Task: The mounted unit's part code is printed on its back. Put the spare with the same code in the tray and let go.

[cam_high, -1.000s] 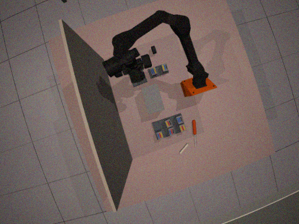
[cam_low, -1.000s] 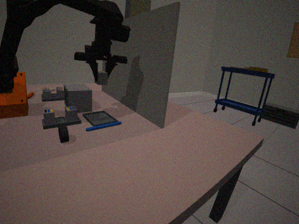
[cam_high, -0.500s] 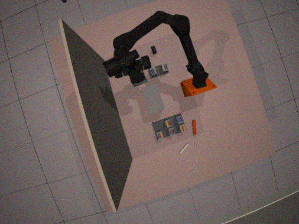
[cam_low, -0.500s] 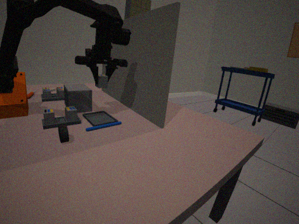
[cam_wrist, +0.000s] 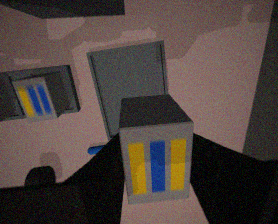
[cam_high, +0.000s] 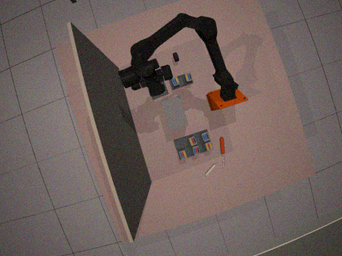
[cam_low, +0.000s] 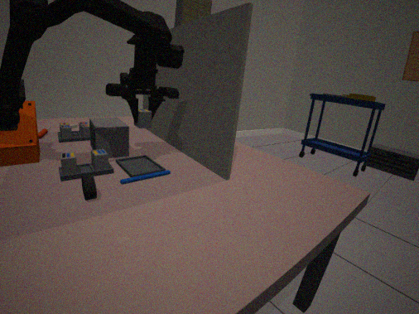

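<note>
My gripper (cam_low: 143, 116) (cam_wrist: 149, 135) is shut on a grey spare block (cam_low: 144, 119) (cam_wrist: 159, 165); its face shows yellow, blue, yellow stripes in the wrist view. The spare is in the air, clear of the table. The shallow grey tray (cam_low: 141, 166) (cam_wrist: 127, 75) lies empty on the table; in the wrist view the spare overlaps its near edge. A two-spare rack (cam_low: 85, 170) stands beside the tray; its spare nearest the tray (cam_high: 175, 81) (cam_low: 99, 159) (cam_wrist: 36, 97) shows yellow, blue, blue. The mounted unit and its printed code cannot be made out.
A tall grey panel (cam_high: 111, 117) (cam_low: 207, 81) stands beside the arm. A grey box (cam_high: 174, 113) (cam_low: 109, 137) stands between the racks. A blue pen (cam_low: 145, 176) (cam_wrist: 95, 150) lies by the tray. Another rack (cam_high: 182, 144), a screwdriver (cam_high: 222, 145) and a black piece (cam_high: 176, 57) (cam_low: 89, 186) are around.
</note>
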`<state>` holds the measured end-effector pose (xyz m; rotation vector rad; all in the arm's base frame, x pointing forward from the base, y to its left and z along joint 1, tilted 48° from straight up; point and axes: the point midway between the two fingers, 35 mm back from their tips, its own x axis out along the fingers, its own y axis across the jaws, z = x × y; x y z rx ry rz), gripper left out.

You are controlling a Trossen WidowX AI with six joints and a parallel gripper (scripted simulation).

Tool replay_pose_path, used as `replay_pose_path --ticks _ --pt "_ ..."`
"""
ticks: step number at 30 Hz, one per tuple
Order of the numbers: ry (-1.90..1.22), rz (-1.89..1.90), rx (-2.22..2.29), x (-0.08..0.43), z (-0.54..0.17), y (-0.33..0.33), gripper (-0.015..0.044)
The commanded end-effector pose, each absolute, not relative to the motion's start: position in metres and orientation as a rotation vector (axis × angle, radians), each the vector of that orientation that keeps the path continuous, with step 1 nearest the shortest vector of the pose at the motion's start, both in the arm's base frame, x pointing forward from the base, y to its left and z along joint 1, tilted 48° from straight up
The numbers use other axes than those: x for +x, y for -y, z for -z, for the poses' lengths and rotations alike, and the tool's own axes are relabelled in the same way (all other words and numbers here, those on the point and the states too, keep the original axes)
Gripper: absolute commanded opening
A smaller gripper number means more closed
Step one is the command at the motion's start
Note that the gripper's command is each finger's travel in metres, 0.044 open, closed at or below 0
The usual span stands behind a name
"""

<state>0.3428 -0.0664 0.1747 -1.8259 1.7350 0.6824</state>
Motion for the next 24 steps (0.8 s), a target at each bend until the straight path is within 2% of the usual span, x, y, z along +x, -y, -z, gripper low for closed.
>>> replay_pose_path --ticks 1,24 --pt "-1.736 -0.681 -1.832 0.343 -0.173 0.069 0.0000" --pt "-1.735 -0.682 -1.831 0.346 -0.160 0.084 0.0000"
